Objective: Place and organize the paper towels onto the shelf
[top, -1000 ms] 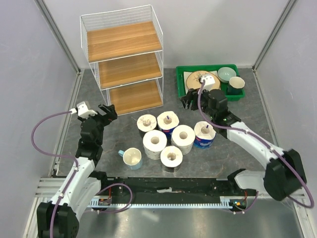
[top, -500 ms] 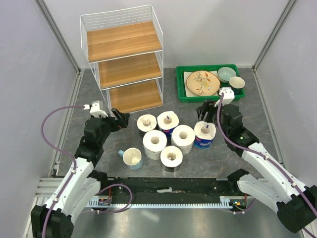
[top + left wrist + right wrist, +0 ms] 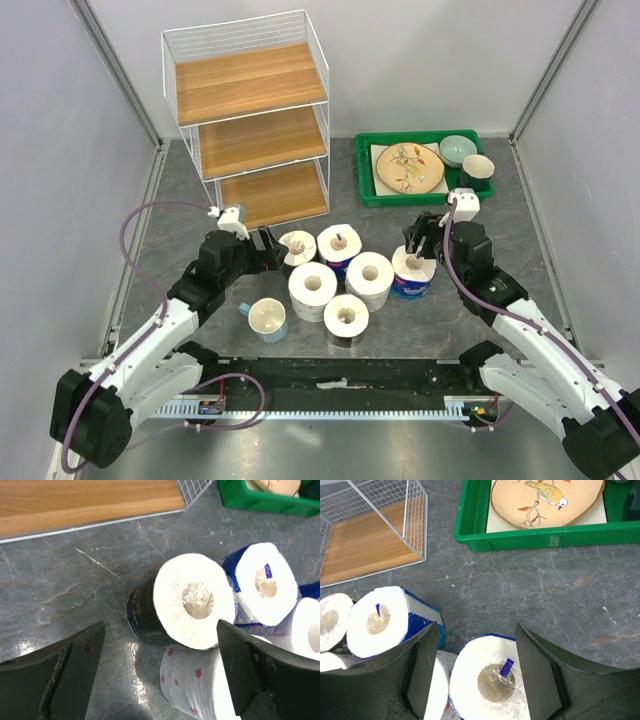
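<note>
- Within the last second both arms have swung in on the cluster of paper towels [image 3: 369, 278]: the left arm from beside the foot of the shelf [image 3: 250, 85], the right arm from above the green tray [image 3: 361, 165].
- The left gripper [image 3: 272, 250] now sits just beside the small dark-wrapped roll [image 3: 192, 600] at the cluster's far-left corner. Its claw is released and spread wide; in the wrist view the roll lies between the two fingers, untouched.
- The right gripper [image 3: 420, 240] now hangs over the blue-wrapped roll [image 3: 492, 680] at the cluster's right end. Its fingers are above the roll with a gap showing on one side, so it is released, not clenched.
- All six rolls stand bunched on the table [image 3: 175, 200], in front of the shelf. None is on a board.
- The approach looks finished and the first grasps are the step in hand, so the task has barely begun.
- Neighbouring rolls touch both targets, so closing fingers may nudge them.
</note>
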### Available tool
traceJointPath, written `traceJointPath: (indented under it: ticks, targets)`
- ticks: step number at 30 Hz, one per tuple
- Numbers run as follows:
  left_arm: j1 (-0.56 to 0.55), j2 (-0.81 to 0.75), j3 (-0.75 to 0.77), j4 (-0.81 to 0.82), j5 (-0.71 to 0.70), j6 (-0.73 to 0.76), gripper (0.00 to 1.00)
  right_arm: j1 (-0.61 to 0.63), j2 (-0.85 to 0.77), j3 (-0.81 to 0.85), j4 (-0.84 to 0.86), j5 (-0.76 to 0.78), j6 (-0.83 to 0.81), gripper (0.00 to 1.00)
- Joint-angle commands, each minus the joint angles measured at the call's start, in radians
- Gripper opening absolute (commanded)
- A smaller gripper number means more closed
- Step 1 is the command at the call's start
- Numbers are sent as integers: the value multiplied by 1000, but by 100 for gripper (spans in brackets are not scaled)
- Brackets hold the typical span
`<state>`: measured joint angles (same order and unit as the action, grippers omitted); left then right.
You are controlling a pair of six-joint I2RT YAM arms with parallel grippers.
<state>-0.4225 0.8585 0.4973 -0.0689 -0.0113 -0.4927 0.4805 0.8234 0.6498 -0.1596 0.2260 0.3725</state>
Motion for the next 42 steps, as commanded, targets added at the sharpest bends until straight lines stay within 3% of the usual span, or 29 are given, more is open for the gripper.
traceJointPath:
  ticks: [1, 17, 24, 34, 42]
  targets:
    - [-53, 63, 61, 32, -45, 23, 100, 0, -18, -7, -6, 24, 9, 71]
    - [-102, 255, 176, -2, -185, 57, 98, 0, -30, -9, -26, 41, 5, 75]
    - [-105, 310, 179, 11, -168, 36, 85, 3, -33, -4, -27, 47, 0, 76]
    - [-121, 343, 178, 23, -162, 37, 81, 1, -32, -4, -28, 55, -1, 77]
    - [-124, 389, 193, 24, -157, 31, 71, 0, -36, -7, -32, 59, -1, 78]
